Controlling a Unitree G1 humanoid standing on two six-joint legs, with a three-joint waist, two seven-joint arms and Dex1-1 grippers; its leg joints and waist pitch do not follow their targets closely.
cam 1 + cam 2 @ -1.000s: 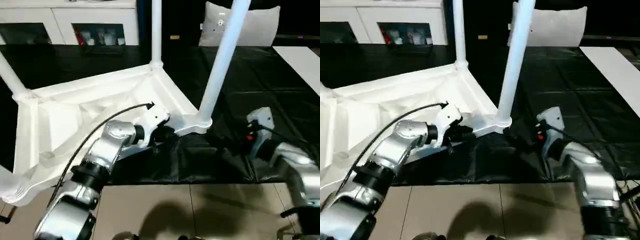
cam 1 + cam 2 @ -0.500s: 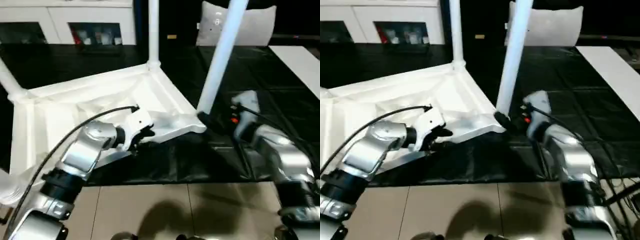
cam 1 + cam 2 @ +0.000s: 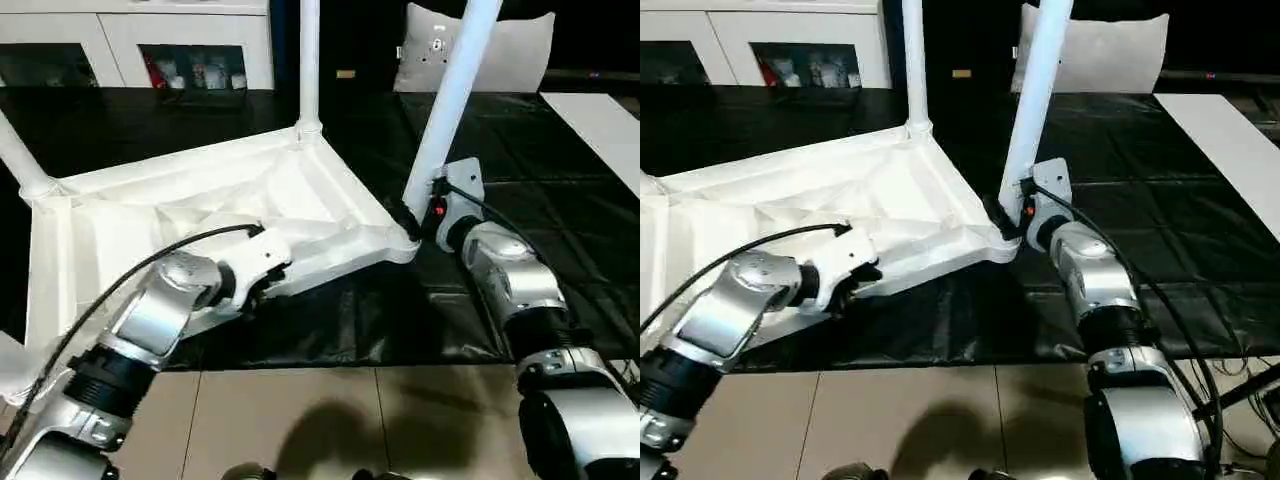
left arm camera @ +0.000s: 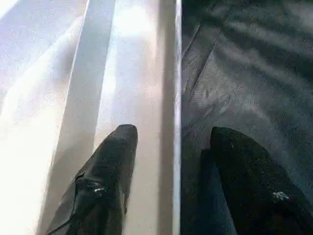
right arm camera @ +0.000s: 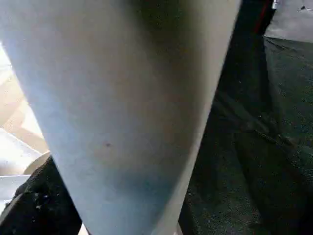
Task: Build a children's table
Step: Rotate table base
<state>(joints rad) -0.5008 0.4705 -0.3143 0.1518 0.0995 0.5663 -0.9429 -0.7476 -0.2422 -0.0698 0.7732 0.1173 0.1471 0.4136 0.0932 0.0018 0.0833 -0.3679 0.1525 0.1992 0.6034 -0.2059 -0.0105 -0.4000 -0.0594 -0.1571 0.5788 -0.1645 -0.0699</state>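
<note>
The children's table lies upside down on a black mat, its white ribbed top facing up. Legs stand in the far socket, the near-right socket and the left socket. My left gripper is at the top's near rim. It is open, with one finger over the white plastic and the other over the mat. My right gripper stands open at the base of the near-right leg, which sits between its fingers.
White glass-door cabinets line the back left, and a white pillow leans at the back. A white board lies at the right. The black mat ends at beige floor tiles near me.
My left gripper has opened and slid left along the near rim. My right gripper has moved left, up to the base of the near-right leg.
</note>
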